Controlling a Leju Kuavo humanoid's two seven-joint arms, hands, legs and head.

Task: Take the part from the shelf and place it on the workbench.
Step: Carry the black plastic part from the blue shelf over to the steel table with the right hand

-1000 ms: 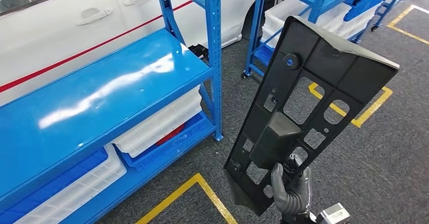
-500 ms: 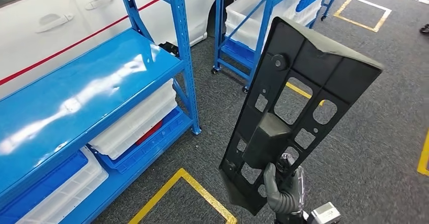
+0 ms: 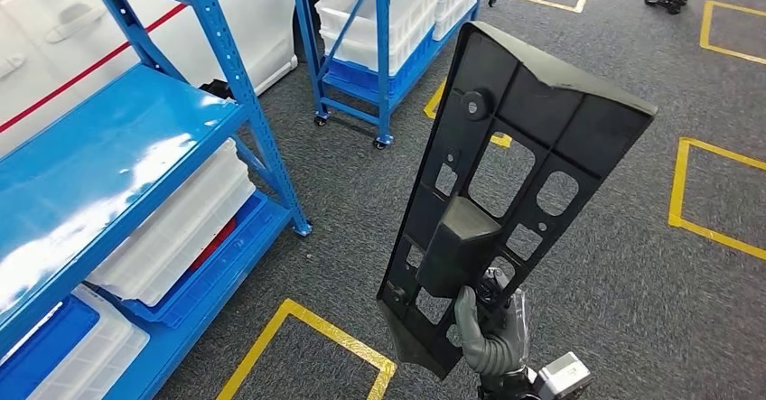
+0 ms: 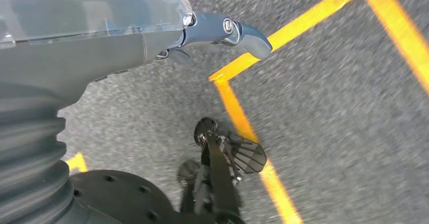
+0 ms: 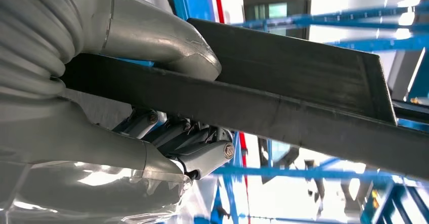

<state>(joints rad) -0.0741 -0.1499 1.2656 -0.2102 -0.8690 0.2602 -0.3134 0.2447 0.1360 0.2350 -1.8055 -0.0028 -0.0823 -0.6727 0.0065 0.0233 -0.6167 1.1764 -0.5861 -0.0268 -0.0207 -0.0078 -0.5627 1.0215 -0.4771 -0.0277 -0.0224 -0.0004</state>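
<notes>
A blue shelf [image 3: 117,161] with white bins [image 3: 172,228] stands at left. The left hand [image 4: 222,32] hangs empty, fingers apart, over grey floor [image 3: 632,292]. At right, the right hand [image 3: 492,332] grips the black part [image 3: 515,174], held upright above the floor.

You are looking at one black plastic part [image 3: 519,165], two blue shelf racks [image 3: 135,147] [image 3: 384,48], and two robot hands: the right robot hand [image 3: 492,332] and the left robot hand [image 4: 152,37]. White plastic bins [image 3: 176,224] are sitting on both racks; at least four are showing. Yellow floor boxes [image 3: 312,346]: five partly showing.
</notes>
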